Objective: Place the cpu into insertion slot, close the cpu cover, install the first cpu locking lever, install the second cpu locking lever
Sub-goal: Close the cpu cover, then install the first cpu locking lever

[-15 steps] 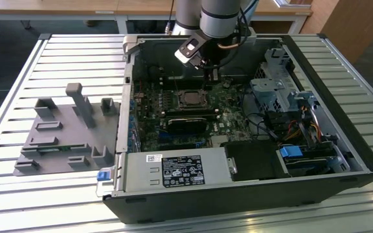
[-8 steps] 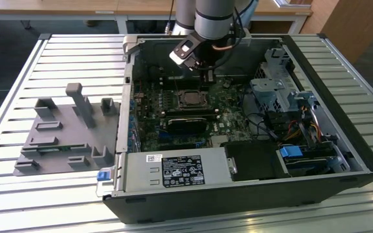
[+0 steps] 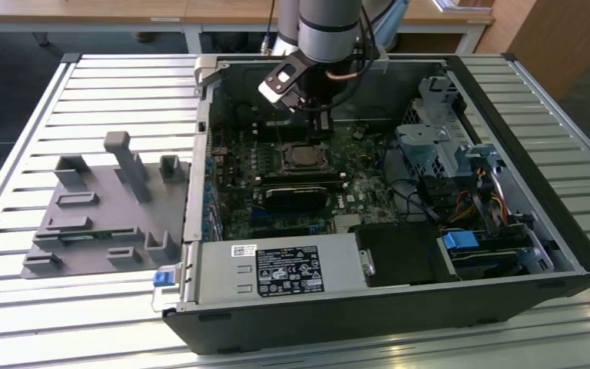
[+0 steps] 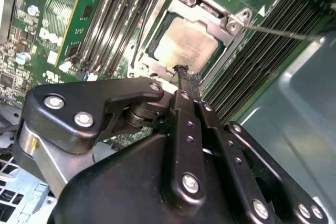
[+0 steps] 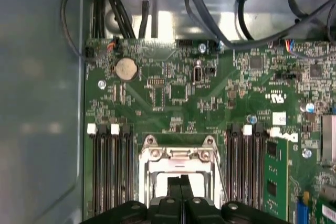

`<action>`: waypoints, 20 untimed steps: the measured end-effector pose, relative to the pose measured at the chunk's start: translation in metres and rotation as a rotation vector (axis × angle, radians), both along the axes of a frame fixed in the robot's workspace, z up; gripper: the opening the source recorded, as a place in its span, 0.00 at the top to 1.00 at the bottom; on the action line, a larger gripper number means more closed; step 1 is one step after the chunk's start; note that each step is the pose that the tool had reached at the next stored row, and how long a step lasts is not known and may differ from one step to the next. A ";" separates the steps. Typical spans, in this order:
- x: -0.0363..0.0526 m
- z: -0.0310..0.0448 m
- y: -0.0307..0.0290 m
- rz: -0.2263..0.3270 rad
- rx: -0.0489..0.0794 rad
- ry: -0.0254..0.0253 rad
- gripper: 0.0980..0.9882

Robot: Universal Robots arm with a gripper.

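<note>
My arm [image 3: 328, 31] comes down steeply from the far side of the open computer case [image 3: 571, 254] in the exterior view. A wrist block [image 3: 280, 83] with a pale face juts toward that view's left. My gripper [image 3: 319, 132] points down at the green board [image 3: 367, 200], just behind the socket [image 3: 300, 157]. Hand is narrow: in both wrist views the two black fingers [image 4: 181, 108] lie flat against each other, nothing between them. In the second wrist view their tip sits at the socket's edge, over the rim of the cover frame [image 4: 219, 22]; whether it touches the metal I cannot tell. The chip [image 4: 184, 45] is seated in the socket, its dull silver top showing through the window of the frame, which lies down around it. A thin metal lever [image 4: 281, 32] runs out from one corner of the frame across the black memory slots [image 4: 247, 72], apart from the frame's side. In the first wrist view a coin battery [image 5: 126, 69] lies on the board well beyond the socket, and black cables [image 5: 113, 9] hang past the board's far edge. Outside the case, toward the exterior view's left, a grey holder plate [image 3: 90, 231] with upright pegs rests on the slatted table [image 3: 28, 323]. A power supply box [image 3: 274, 269] sits in the case's near corner.
</note>
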State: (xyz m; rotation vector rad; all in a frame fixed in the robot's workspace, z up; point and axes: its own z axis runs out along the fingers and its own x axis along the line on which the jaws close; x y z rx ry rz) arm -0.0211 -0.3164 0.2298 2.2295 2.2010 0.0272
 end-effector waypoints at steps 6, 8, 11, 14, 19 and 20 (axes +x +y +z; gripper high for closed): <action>-0.0065 0.0000 0.0000 0.000 0.000 0.0001 0.99; -0.0073 0.0000 0.0000 0.000 0.000 0.0000 0.99; -0.0087 0.0000 0.0000 0.000 0.000 0.0000 0.99; -0.0094 0.0000 0.0000 0.000 0.000 0.0000 0.99; -0.0100 0.0000 0.0000 0.000 0.000 0.0000 0.99; -0.0100 0.0000 0.0000 0.000 0.000 0.0000 0.99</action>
